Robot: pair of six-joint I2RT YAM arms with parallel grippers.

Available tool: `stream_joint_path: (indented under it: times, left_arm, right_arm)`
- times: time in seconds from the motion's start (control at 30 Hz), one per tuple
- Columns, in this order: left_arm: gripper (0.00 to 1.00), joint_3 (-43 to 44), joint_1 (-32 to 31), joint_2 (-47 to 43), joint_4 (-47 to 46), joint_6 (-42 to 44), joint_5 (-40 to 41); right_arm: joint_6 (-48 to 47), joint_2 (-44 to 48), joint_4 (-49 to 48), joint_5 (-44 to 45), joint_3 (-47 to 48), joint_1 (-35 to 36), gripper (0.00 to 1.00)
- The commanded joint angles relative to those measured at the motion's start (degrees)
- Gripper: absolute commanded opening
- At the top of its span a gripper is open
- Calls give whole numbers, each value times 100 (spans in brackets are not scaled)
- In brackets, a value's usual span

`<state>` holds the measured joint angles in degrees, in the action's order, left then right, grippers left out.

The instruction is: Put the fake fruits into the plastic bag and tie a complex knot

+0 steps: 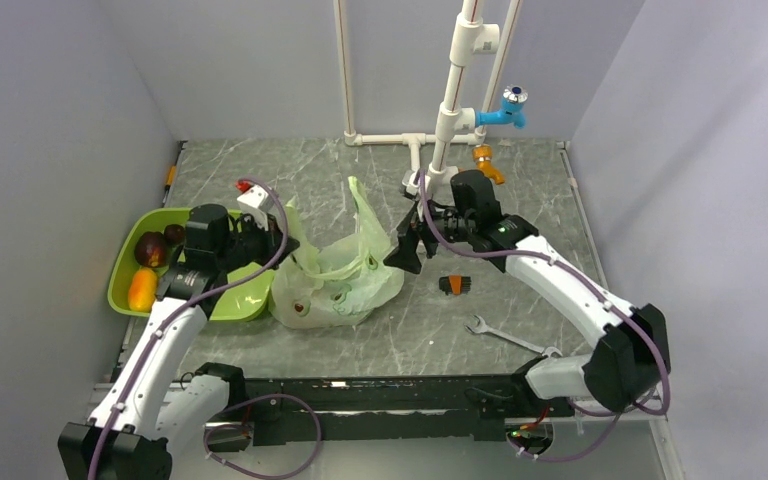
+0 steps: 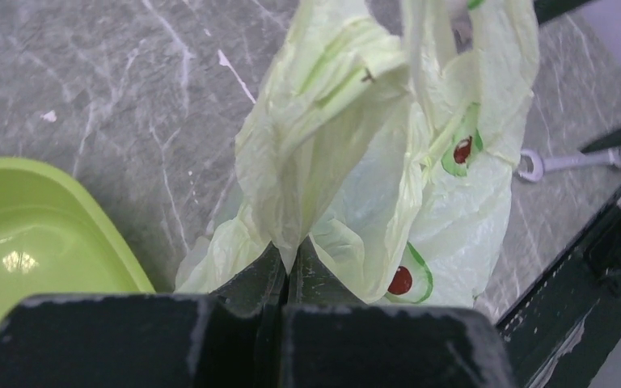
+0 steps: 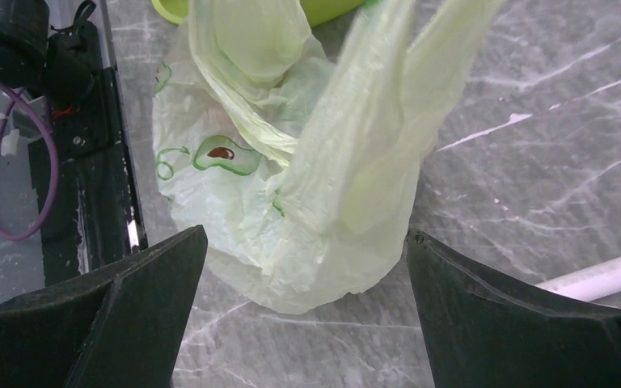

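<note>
Plastic bag [image 1: 335,280] of thin, pale green film, slumped beside the lime tray [image 1: 155,217], handles up. It looks light, limp and slippery — best taken by a handle loop or bunched rim. The left gripper [image 2: 289,259] is clenched on a fold of it; the right gripper [image 3: 306,233] gapes wide, holding nothing. Fake fruits [image 1: 150,250] — maroon, orange — lie in the tray; the bag's contents are hidden.

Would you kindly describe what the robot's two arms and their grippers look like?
Both the left arm and the right arm have white link shells with black joints and bases, and a thin purple cable runs along each. The left gripper and right gripper have matte black, wedge-shaped fingers with slightly scuffed edges.
</note>
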<state>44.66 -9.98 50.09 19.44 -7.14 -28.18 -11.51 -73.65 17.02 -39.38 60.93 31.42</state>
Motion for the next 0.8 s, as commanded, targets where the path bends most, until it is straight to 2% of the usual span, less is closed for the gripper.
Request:
stream_joint_path:
  times: [0.0, 0.27, 0.57, 0.67, 0.77]
  left_arm:
    - [0, -3, 22, 108, -359, 1046, -899]
    - [0, 33, 23, 264, -273, 2297, -2129]
    - [0, 182, 25, 326, 132, 3138, -2540]
    - [0, 234, 23, 318, 408, 3618, -2801]
    - [0, 372, 14, 385, 829, 4336, -3152]
  right_arm:
    - [-34, -416, -204, -605, 262, -257, 97]
    - [-123, -945, -365, -1245, 572, -409, 100]
    - [110, -1507, -793, -1653, 838, -389, 99]
    - [251, -1654, -1011, -1691, 800, -344, 93]
    - [410, -1795, -1179, -1739, 719, -227, 79]
